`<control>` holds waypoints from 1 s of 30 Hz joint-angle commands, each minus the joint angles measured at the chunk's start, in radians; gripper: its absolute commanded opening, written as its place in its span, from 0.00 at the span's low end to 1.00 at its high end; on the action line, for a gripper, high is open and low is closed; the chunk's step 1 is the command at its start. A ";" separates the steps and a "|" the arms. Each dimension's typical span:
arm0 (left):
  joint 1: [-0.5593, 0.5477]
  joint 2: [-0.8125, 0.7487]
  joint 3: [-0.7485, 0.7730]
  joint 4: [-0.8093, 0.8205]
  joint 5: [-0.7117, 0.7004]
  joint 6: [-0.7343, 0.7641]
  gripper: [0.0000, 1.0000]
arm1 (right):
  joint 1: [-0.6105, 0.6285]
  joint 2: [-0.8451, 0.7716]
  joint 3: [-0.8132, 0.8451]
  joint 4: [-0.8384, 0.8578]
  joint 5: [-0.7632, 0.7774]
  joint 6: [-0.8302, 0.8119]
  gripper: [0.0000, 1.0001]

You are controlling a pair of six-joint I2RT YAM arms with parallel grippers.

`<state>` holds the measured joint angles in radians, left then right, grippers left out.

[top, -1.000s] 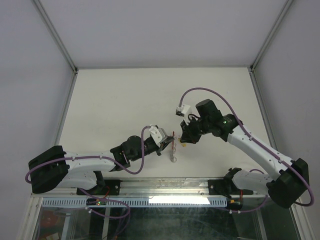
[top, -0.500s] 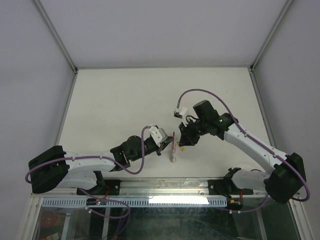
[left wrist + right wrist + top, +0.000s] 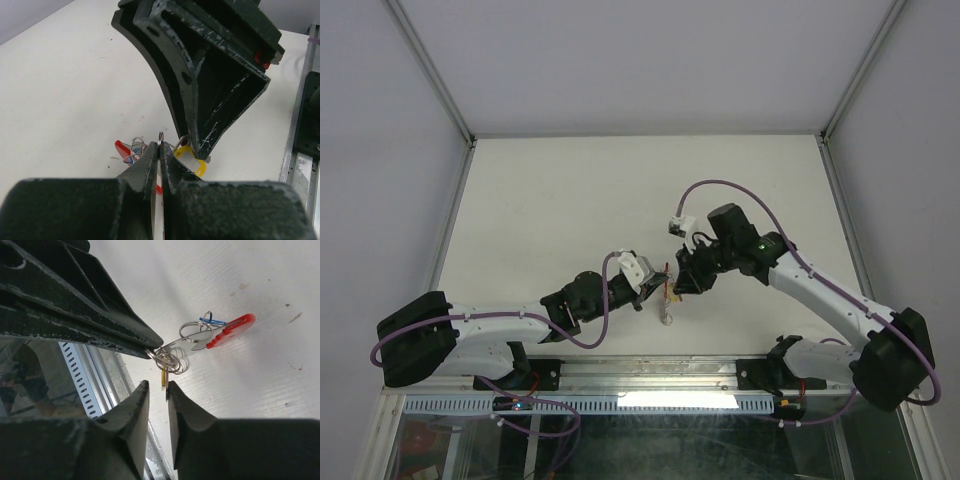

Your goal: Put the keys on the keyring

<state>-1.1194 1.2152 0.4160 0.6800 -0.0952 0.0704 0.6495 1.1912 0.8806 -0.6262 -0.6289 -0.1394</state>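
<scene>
My left gripper (image 3: 658,283) (image 3: 160,145) is shut on the silvery ring (image 3: 160,136) of the keyring and holds it well above the table. Its red tab (image 3: 230,332) (image 3: 122,148) and the blue key (image 3: 212,320) lie beyond the ring. A short chain (image 3: 666,315) dangles below. The yellow key (image 3: 192,155) (image 3: 163,376) hangs edge-on at the ring's coils (image 3: 170,361). My right gripper (image 3: 680,287) (image 3: 157,385) is tip to tip with the left one. Its jaws stand a narrow gap apart, with the yellow key just ahead of the gap, against the right finger (image 3: 172,390).
The metal rail (image 3: 650,375) (image 3: 85,385) runs along the table's near edge, close below both grippers. Enclosure posts and walls bound the white table (image 3: 570,190) at the back and sides.
My right gripper has moved left and slightly down toward the left gripper, its jaws opening a little. The left arm has held still.
</scene>
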 commanded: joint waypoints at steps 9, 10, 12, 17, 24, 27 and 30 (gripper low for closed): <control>0.000 -0.031 -0.010 0.070 -0.008 0.011 0.00 | -0.004 -0.312 -0.104 0.205 0.239 0.042 0.40; 0.000 -0.031 -0.011 0.073 -0.009 0.011 0.00 | -0.003 -0.337 -0.127 0.238 0.263 0.050 0.40; 0.000 -0.029 -0.011 0.076 -0.013 0.009 0.00 | -0.003 -0.391 -0.178 0.304 0.292 0.071 0.40; 0.001 -0.032 -0.008 0.069 -0.054 -0.002 0.00 | -0.004 -0.469 -0.254 0.405 0.338 0.137 0.40; 0.024 -0.033 0.023 0.027 -0.157 -0.006 0.00 | -0.004 -0.485 -0.261 0.403 0.401 0.162 0.41; 0.048 -0.051 0.046 -0.009 -0.190 0.010 0.00 | -0.004 -0.487 -0.261 0.409 0.433 0.176 0.41; 0.074 -0.086 0.062 -0.040 -0.215 0.021 0.00 | -0.003 -0.484 -0.259 0.409 0.470 0.192 0.40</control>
<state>-1.0744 1.1961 0.4191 0.6388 -0.2417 0.0704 0.6495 0.7193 0.6113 -0.2821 -0.2298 0.0170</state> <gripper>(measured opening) 0.006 0.404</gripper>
